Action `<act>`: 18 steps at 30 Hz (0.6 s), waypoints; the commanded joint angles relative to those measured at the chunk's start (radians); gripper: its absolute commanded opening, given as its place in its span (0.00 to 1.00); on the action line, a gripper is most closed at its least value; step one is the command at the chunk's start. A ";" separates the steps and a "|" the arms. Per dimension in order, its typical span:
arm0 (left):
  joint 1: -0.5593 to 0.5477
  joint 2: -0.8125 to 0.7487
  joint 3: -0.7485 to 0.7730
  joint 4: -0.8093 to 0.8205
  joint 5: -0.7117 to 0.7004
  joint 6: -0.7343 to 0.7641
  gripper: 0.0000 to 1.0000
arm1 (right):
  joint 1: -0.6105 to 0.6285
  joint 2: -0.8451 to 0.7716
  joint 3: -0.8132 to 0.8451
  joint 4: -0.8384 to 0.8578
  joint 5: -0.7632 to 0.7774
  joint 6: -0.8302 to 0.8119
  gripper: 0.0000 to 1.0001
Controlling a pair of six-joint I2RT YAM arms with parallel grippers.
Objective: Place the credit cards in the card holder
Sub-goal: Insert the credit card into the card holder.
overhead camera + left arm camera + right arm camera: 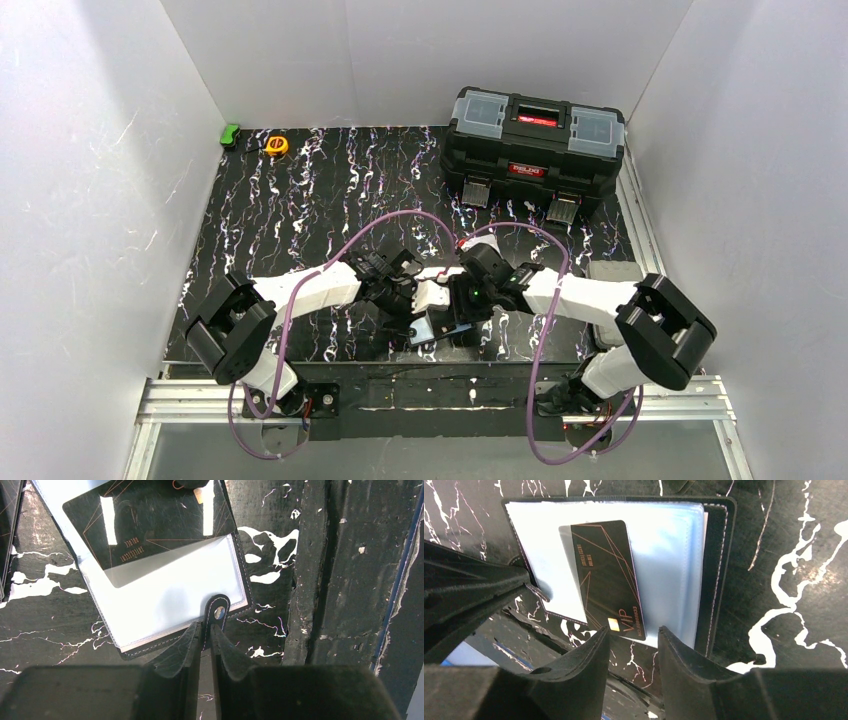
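Observation:
The card holder (165, 605) lies open near the table's front edge, its clear bluish sleeves facing up; it also shows in the top view (432, 328). A black credit card (606, 575) with thin copper lines and "VIP" print sits partly inside a sleeve, its chip end sticking out. In the left wrist view the same credit card (150, 520) shows at the top. My left gripper (206, 630) is shut on the holder's clasp tab (219, 611). My right gripper (634, 632) is open, its fingertips on either side of the card's free end and not gripping it.
A large black toolbox (533, 145) stands at the back right. A yellow tape measure (276, 145) and a small green object (230, 134) lie at the back left. The table's front edge and metal rail (440, 395) run just in front of the holder.

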 commanded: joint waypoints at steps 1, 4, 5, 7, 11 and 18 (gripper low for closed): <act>-0.006 0.002 -0.005 -0.026 0.004 0.001 0.11 | 0.007 -0.037 -0.007 -0.051 0.042 -0.084 0.49; -0.006 0.001 -0.005 -0.025 0.001 0.001 0.11 | 0.007 -0.043 0.005 -0.053 0.039 -0.110 0.51; -0.006 0.000 -0.005 -0.024 0.001 0.001 0.11 | 0.009 -0.049 0.002 -0.045 0.034 -0.123 0.51; -0.006 0.001 -0.005 -0.023 -0.001 0.000 0.11 | 0.011 -0.065 -0.007 -0.030 0.016 -0.152 0.51; -0.007 0.001 -0.005 -0.018 -0.003 0.001 0.11 | 0.043 -0.059 0.007 -0.055 0.026 -0.197 0.50; -0.007 -0.007 -0.002 -0.019 -0.010 -0.007 0.10 | 0.115 -0.091 -0.028 -0.003 0.037 -0.156 0.35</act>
